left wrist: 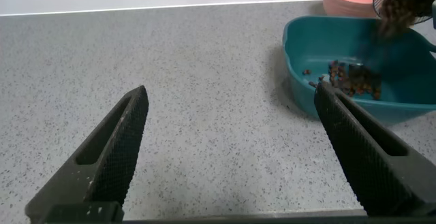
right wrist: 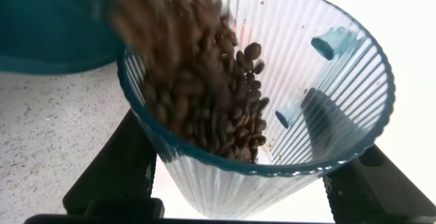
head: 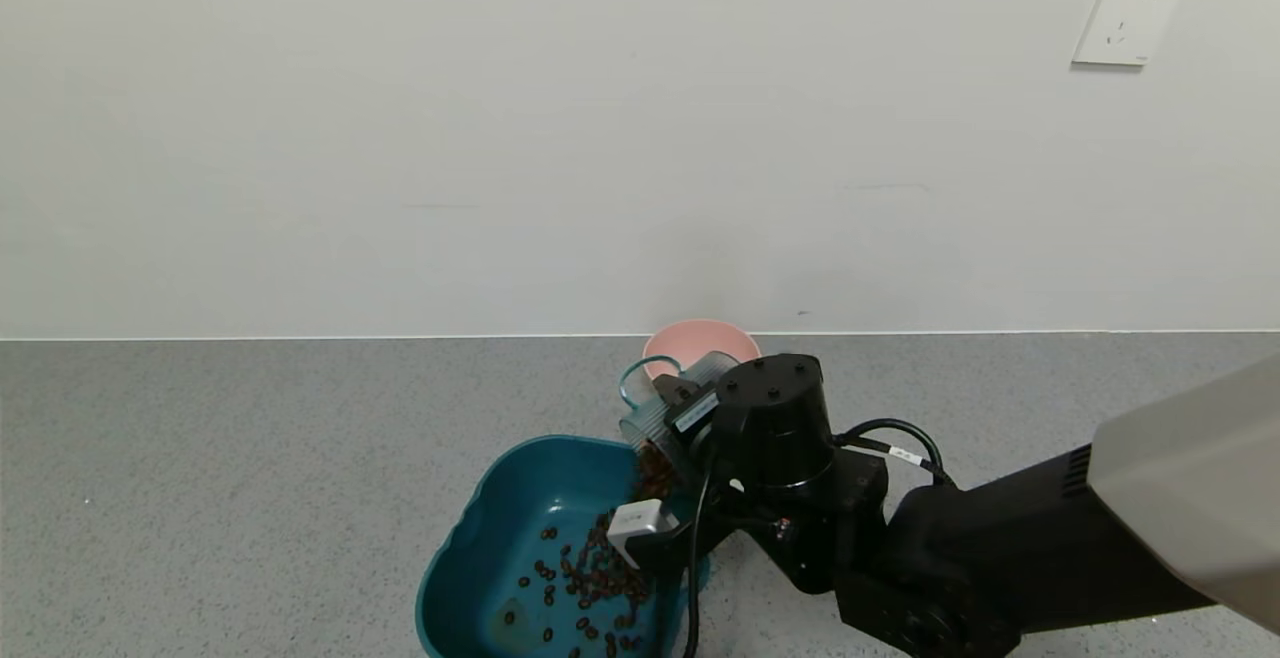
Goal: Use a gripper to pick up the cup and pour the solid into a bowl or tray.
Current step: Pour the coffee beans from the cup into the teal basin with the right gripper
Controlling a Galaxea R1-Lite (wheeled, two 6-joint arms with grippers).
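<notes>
Right gripper (head: 668, 416) has its fingers closed on the ribbed translucent blue-green plastic cup (head: 660, 403), which is tilted mouth-down over the far right edge of the large dark teal plastic tub (head: 470, 538) on the grey speckled counter (head: 250, 458). Small dark brown oval beans (head: 590, 578) fall from the cup; many lie scattered on the tub floor. More beans remain inside the cup; the amount is hard to judge. Small round pink bowl (head: 690, 340) just behind the cup. Left gripper (left wrist: 231, 152) hovers over bare counter, fingers spread apart, holding nothing.
</notes>
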